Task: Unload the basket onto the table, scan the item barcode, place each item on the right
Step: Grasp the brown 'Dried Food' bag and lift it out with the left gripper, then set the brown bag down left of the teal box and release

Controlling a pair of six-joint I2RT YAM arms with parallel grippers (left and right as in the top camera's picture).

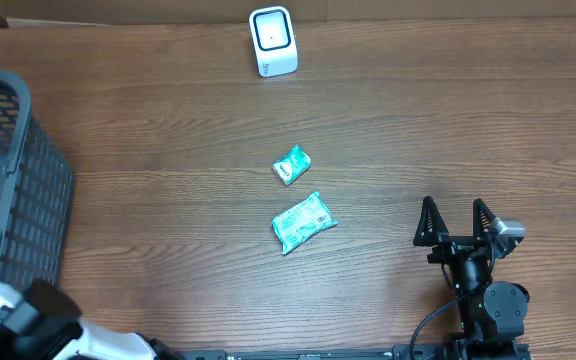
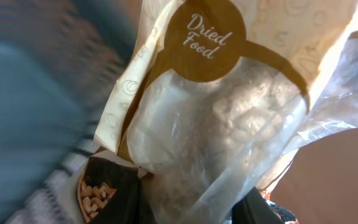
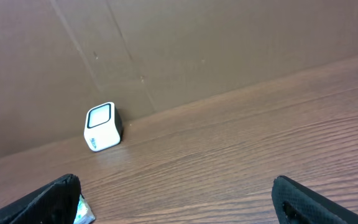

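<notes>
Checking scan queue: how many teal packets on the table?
2: small packet mid-table, nearer the scanner; larger packet beside it, toward the front edge. Others may be hidden in the basket.

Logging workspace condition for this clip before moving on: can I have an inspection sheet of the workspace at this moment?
Surface: brown wooden table.
Job's things: white cube scanner at the far edge; small teal foil packet and larger teal foil packet at centre, apart; cream and clear plastic bag labelled Dried Food.
Clutter: dark grey lattice basket at left; black packet showing nuts.
Grippers: left gripper apparently closed on the bag; right gripper open, empty.
Cables: black cable at right arm's base.
Surroundings: brown cardboard wall.
</notes>
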